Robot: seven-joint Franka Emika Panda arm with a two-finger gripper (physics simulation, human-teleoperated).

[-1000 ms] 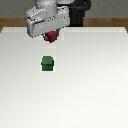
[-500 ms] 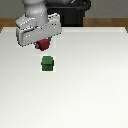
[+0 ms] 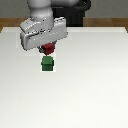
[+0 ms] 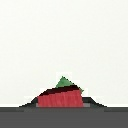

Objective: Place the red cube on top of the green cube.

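Exterior view: gripper (image 3: 47, 48) clamped on small dark red plain-sided cube (image 3: 47, 48), held just above small dark green plain-sided cube (image 3: 47, 63) resting on white table (image 3: 95, 85). Wrist view: red cube (image 4: 60, 97) between fingers, green cube (image 4: 64, 82) peeking behind, apparently offset. Risk: off-centre release, causing a toppled stack.

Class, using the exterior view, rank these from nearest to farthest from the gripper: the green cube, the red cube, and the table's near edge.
1. The red cube: held between the fingers of the gripper.
2. The green cube: on the table just below the red cube.
3. The table's near edge: far off, at the bottom of the exterior view.
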